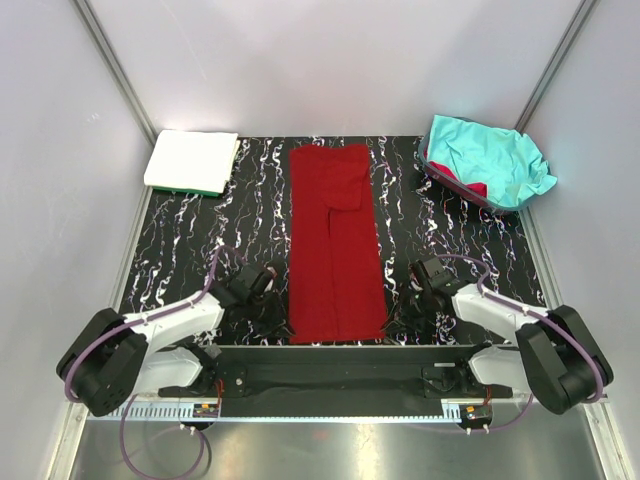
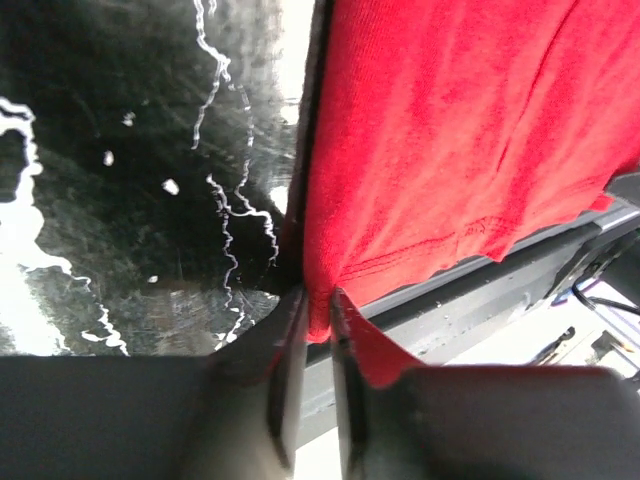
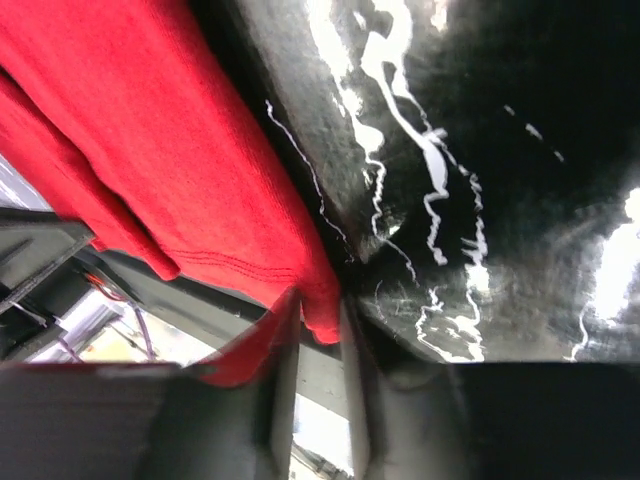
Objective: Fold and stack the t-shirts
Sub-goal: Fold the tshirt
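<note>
Bench point(image 1: 350, 448): a bare metal strip is seen at the near edge, in front of the 2 arm bases.
Mat point(image 1: 190, 250): black with white marbling, it is spread across most of the working area between the side walls.
Dark red t-shirt point(image 1: 335, 250): it is laid flat as 1 long narrow strip down the middle of the mat, from the far edge to the near edge. A folded-in flap is seen on its far half. Its near hem is gripped at both corners.
Turquoise t-shirt point(image 1: 490, 155): it is heaped, crumpled and unfolded, at the far right corner, well apart from the red strip. A bit of red cloth point(image 1: 474, 188) is seen under its near edge.
White t-shirt point(image 1: 190, 160): it is folded square and stacked at the far left corner.
Green t-shirt point(image 1: 200, 189): it is folded under the white one, with only its near edge shown.
Left hand point(image 2: 318, 300): its fingers are closed to a narrow slit, and the near left hem corner of the dark red t-shirt is pinched between them.
Right hand point(image 3: 318, 305): it is closed likewise to a narrow slit, and the near right hem corner is clamped between its fingers.
</note>
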Robot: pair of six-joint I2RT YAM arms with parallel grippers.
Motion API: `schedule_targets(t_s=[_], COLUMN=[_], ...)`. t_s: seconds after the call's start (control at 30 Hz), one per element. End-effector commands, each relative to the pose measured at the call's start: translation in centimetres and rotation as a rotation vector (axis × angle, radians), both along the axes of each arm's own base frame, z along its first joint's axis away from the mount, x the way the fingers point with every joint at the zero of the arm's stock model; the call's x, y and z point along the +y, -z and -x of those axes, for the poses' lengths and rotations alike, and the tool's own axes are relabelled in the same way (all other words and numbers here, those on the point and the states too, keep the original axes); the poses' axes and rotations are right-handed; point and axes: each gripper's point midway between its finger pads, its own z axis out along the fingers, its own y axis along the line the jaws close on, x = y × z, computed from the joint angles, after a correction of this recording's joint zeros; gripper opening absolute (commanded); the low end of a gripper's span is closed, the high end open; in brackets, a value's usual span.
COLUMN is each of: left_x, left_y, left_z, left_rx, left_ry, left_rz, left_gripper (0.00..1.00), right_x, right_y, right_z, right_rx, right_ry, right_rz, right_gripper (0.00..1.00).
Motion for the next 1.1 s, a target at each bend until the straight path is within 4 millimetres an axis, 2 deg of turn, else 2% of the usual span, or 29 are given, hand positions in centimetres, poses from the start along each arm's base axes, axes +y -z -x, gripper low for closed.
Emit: schedule_targets(t_s=[0.0,0.07,0.13,0.17,0.23,0.27,0.33,0.37,0.43,0.53,0.6,0.63,0.67,0.7,0.73,0.77,0.83,0.87,0.93,1.07], left_x=[0.5,-0.3,-0.8,-1.4,-2.0,-2.8,-3.0,-3.6,-3.9,-3.5,-3.7,-3.1,-3.2,-3.3,-3.1,-3.1,-2.8,-3.1,-2.9,-2.6], left_y=[0.6,-0.8,-2.2,-3.4,-4.4,-5.9,-6.7,-7.8,-8.7,-9.8,-10.3,-10.3,-11.2,-10.3,-11.3,-11.3,-10.4,-10.9,-10.5,-10.1], left_z=[-0.1,-0.9,-1.8,-2.6,-3.4,-4.4,-5.4,-6.6,-8.2,-12.2,-14.6,-16.2,-17.6,-18.5,-20.4,-21.3,-23.1,-24.2,-26.1,-28.2], left_rx=[-0.014,-0.054,-0.091,-0.115,-0.13,-0.155,-0.169,-0.192,-0.222,-0.255,-0.262,-0.269,-0.29,-0.265,-0.294,-0.293,-0.271,-0.277,-0.267,-0.254], left_ry=[-0.003,0.012,0.022,0.023,0.039,0.043,0.053,0.053,0.038,-0.029,-0.049,-0.078,-0.09,-0.091,-0.112,-0.115,-0.127,-0.126,-0.138,-0.157], left_rz=[-0.031,0.0,0.016,0.027,0.033,0.044,0.026,0.032,0.032,0.043,0.057,0.057,0.073,0.074,0.089,0.094,0.1,0.117,0.122,0.131], left_gripper=[0.15,0.07,0.0,0.0,0.0,0.0,0.0,0.0,0.0,0.0,0.0,0.0,0.0,0.0,0.0,0.0,0.0,0.0,0.0,0.0], right_x=[0.0,0.4,1.0,1.3,1.4,1.7,1.8,2.1,2.0,1.7,1.5,1.4,1.5,1.6,1.3,1.6,1.5,1.8,1.8,1.5], right_y=[0.7,-0.1,-1.8,-3.2,-4.4,-5.7,-6.7,-7.5,-8.0,-8.5,-9.0,-9.1,-9.2,-9.3,-9.4,-9.4,-9.2,-8.9,-8.5,-8.0], right_z=[-0.5,-0.7,-1.6,-2.3,-3.1,-4.0,-5.0,-6.0,-7.3,-10.4,-13.1,-14.1,-15.8,-16.7,-17.9,-19.6,-21.4,-22.9,-24.1,-27.2], right_rx=[-0.042,-0.05,-0.096,-0.122,-0.149,-0.169,-0.197,-0.214,-0.222,-0.227,-0.232,-0.238,-0.246,-0.244,-0.246,-0.248,-0.246,-0.243,-0.239,-0.222], right_ry=[-0.023,-0.025,-0.02,-0.01,-0.002,-0.002,-0.004,-0.015,-0.009,0.005,0.011,0.009,-0.007,-0.013,-0.004,-0.015,-0.021,-0.036,-0.051,-0.034], right_rz=[0.011,-0.018,-0.047,-0.059,-0.059,-0.061,-0.045,-0.043,-0.035,-0.027,-0.031,-0.028,-0.022,-0.035,-0.037,-0.038,-0.037,-0.035,-0.04,-0.056], right_gripper=[0.1,0.0,0.0,0.0,0.0,0.0,0.0,0.0,0.0,0.0,0.0,0.0,0.0,0.0,0.0,0.0,0.0,0.0,0.0,0.0])
